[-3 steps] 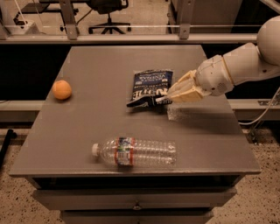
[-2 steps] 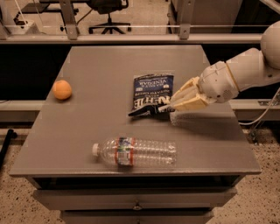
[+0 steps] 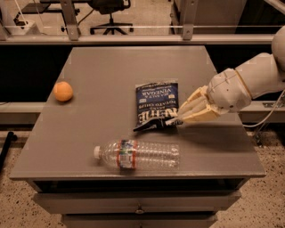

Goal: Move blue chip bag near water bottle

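Observation:
The blue chip bag (image 3: 156, 103) lies near the middle of the grey table (image 3: 107, 67), its near edge curled up. My gripper (image 3: 177, 121) reaches in from the right and is shut on that near right corner of the bag. The water bottle (image 3: 139, 155) lies on its side close to the table's front edge, cap pointing left, a short gap in front of the bag. The bag's near edge is just behind the bottle.
An orange (image 3: 63, 91) sits near the table's left edge. The table has drawers (image 3: 138, 205) below its front edge. A railing (image 3: 133, 39) and an office chair (image 3: 109, 13) stand beyond the table's far edge.
My gripper has dragged the chip bag toward the front of the table, closer to the bottle. The bottle and the orange have not moved.

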Controlling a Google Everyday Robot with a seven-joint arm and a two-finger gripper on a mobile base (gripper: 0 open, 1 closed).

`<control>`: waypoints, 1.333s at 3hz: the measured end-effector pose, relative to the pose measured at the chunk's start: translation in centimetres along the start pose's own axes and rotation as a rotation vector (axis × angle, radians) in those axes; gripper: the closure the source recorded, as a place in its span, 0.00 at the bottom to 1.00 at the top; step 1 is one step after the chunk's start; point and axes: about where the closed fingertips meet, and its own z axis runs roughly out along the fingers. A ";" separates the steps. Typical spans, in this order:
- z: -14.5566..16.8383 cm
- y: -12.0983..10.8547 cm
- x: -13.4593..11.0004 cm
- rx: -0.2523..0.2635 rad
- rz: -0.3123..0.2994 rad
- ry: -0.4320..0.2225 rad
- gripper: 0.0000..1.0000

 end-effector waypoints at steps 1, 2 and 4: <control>-0.4 0.4 0.2 0.004 0.001 0.026 0.82; -0.5 0.2 0.4 0.017 0.006 0.043 0.59; -1.2 -1.0 0.9 0.114 0.042 0.084 0.12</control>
